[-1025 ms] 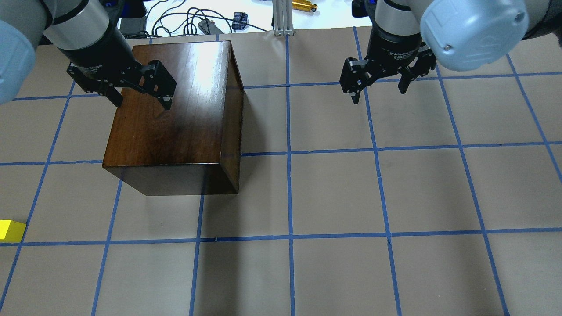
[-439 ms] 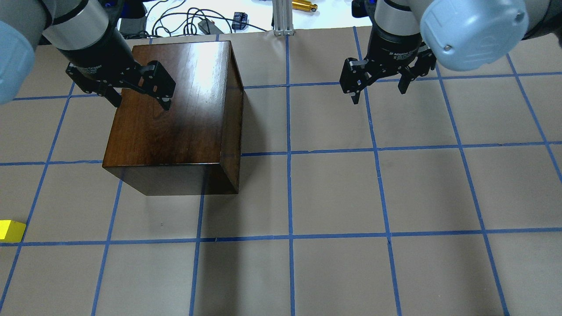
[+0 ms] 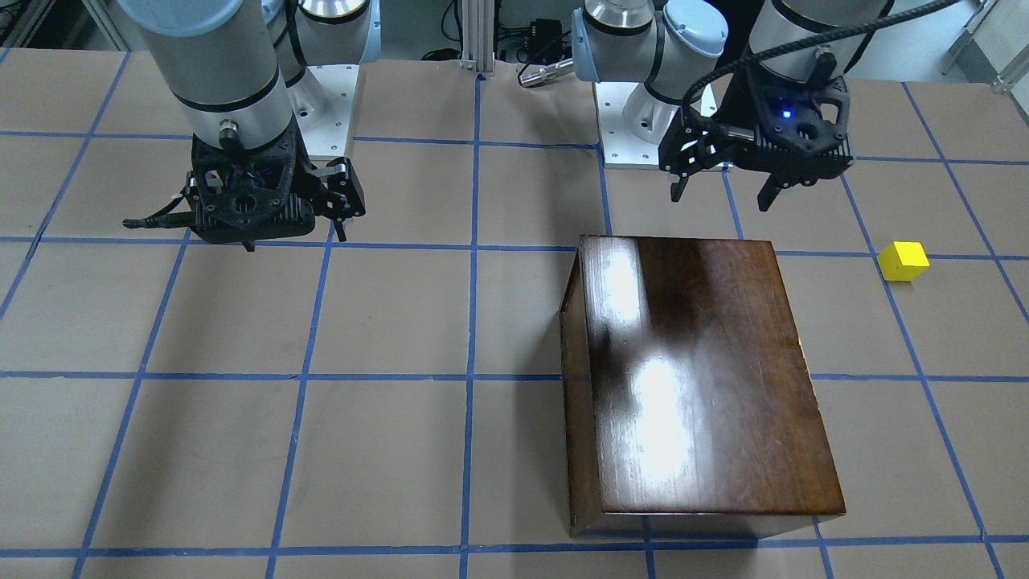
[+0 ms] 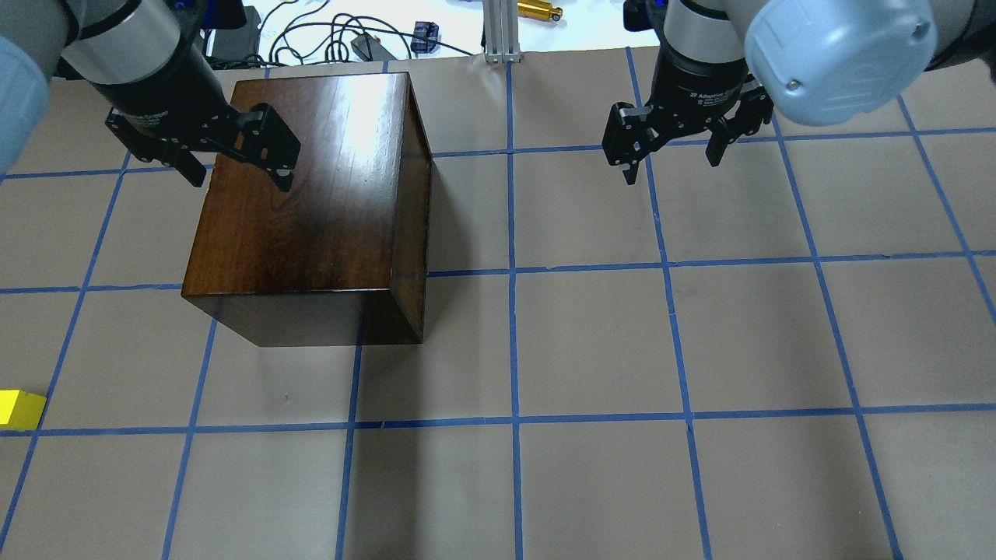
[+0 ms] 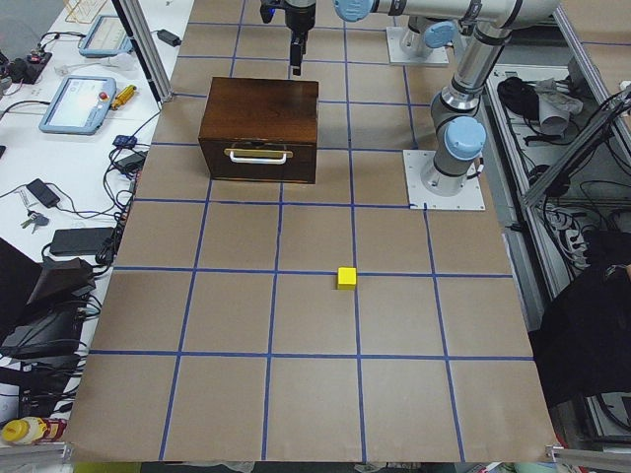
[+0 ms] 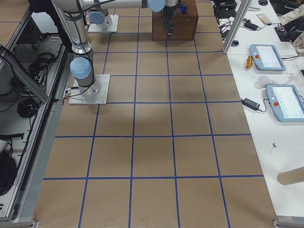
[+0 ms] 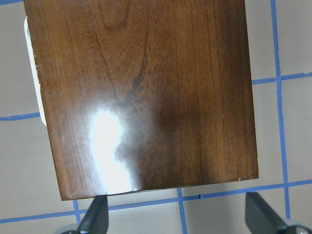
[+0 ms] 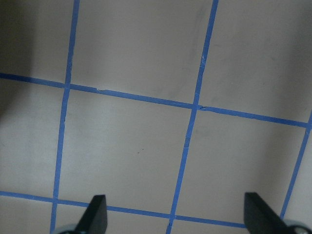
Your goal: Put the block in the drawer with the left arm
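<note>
The yellow block (image 4: 19, 410) lies on the table at the overhead view's left edge, apart from the box; it also shows in the front view (image 3: 903, 261) and the left side view (image 5: 346, 278). The dark-brown wooden box (image 4: 311, 194) stands closed, so the drawer's pale tray is hidden. Its front panel with a handle (image 5: 258, 155) faces the block. My left gripper (image 4: 240, 179) is open and empty, hovering above the box's top near its back edge (image 3: 719, 197), with the box top (image 7: 146, 92) below it. My right gripper (image 4: 671, 167) is open and empty above bare table.
The table is brown paper with a blue tape grid (image 4: 513, 272). An aluminium post (image 4: 502, 31), cables and a gold part (image 4: 541, 10) lie beyond the far edge. Teach pendants (image 6: 268, 54) sit on a side bench. The arm bases (image 3: 643, 121) stand at the robot's edge.
My left gripper has shifted a little to the left and toward the far edge above the box, staying open. The right arm, box and block have not moved.
</note>
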